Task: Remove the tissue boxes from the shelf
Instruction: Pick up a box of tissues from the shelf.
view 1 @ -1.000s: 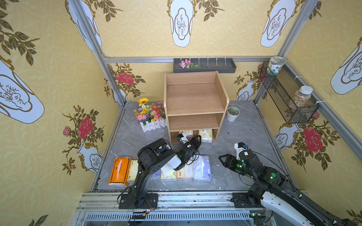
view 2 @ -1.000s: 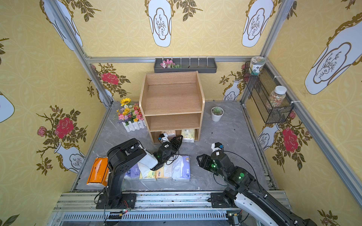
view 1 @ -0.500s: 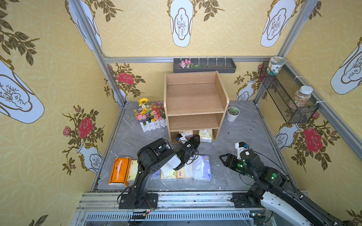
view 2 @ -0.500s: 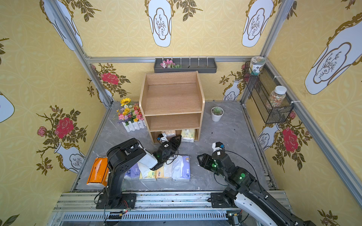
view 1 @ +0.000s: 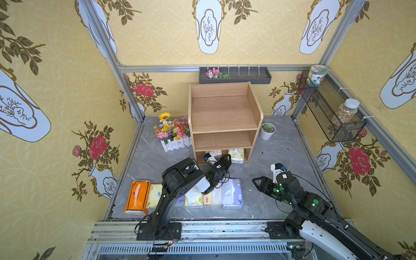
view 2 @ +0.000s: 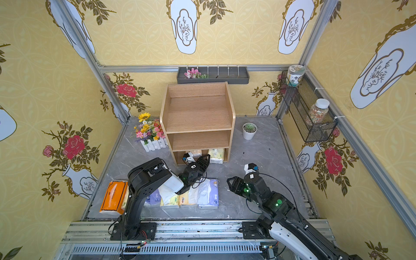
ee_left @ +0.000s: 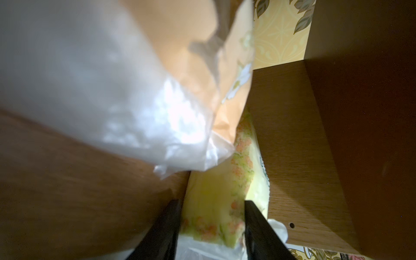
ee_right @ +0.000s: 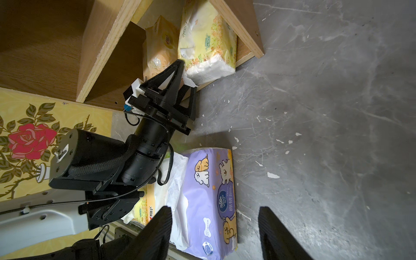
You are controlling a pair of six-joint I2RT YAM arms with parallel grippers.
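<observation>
Left tool (ee_left: pixel 211 202) reaches into btm compartment of the shelf (view 1: pixel 225 117). Its fingers (ee_left: pixel 162 234) sit on both sides of the yellow-green pack (ee_left: pixel 216 184), not gripping it yet: open at mid width. That pack lies at the compartment's front, poking out a bit, w/ the tan pack (ee_right: pixel 161 38) just beside it. Right tool (ee_right: pixel 213 209) hangs wide over the tabletop (view 1: pixel 281 146), nothing btwn its fingers, nr the purple pack (view 1: pixel 233 191). Purple pack ends a row on the tabletop in front of the shelf; orange pack (view 1: pixel 137 195) at the other end.
</observation>
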